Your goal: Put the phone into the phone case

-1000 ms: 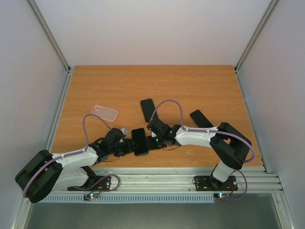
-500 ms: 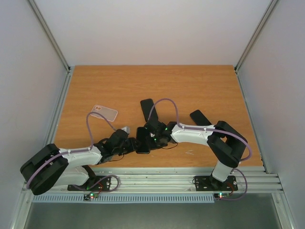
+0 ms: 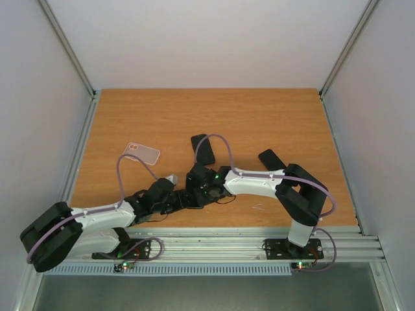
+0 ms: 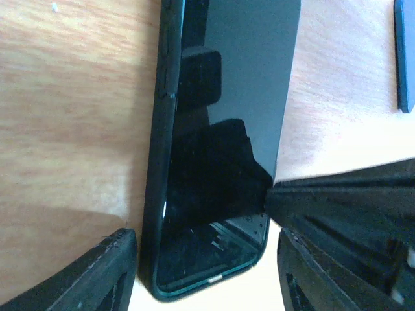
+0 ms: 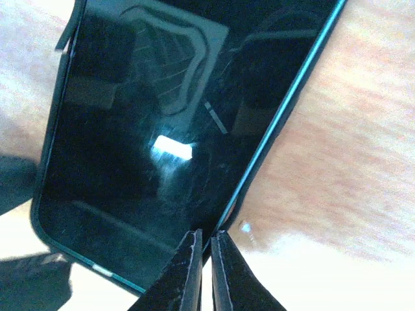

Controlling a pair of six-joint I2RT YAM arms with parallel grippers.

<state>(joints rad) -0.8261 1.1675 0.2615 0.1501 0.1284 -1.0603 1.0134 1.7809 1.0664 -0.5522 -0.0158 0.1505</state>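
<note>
Now, left tool [image 4: 204, 223] half-wide astride phone [image 4: 227, 78].

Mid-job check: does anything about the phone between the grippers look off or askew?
Yes. In the left wrist view the phone looks only partly seated: the dark case rim wraps one long side, while the other long side shows bare and seems lifted. The shut right gripper sits at that edge.

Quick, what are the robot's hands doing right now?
Left gripper: open around the phone.
Right gripper: shut, holding nothing, tips at the phone's edge.
</note>
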